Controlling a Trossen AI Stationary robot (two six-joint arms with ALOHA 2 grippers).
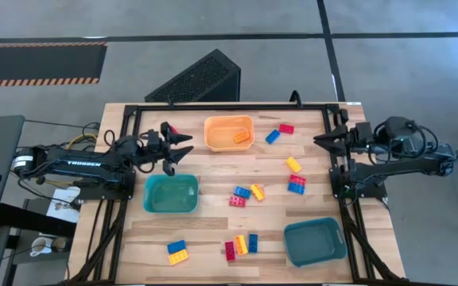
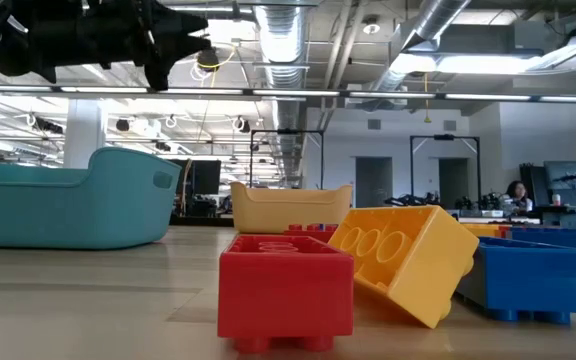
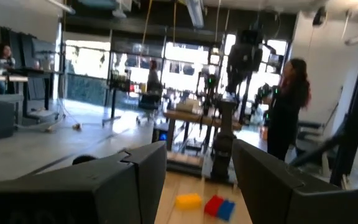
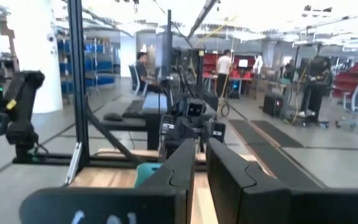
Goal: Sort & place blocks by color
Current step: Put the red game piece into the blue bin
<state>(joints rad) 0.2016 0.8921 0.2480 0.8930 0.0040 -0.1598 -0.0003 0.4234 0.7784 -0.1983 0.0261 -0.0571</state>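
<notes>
Blocks: about fifteen | bins: three | left end effector parted, empty | right end effector narrow, empty

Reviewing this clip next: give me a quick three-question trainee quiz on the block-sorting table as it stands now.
1. True or false: the orange bin already has a block lying in it.
2. Multiple choice: where is the left gripper? A) down inside the teal bin near it; B) in the air beside the orange bin, holding nothing; C) closed on a yellow block.
3. Fill in: the second teal bin, at the table's near right corner, holds ____ blocks.

Key:
1. True: one orange-looking block lies inside.
2. B: its fingers stand apart with nothing between them.
3. No. The right gripper waits at the table's right edge, fingers nearly together.
</notes>
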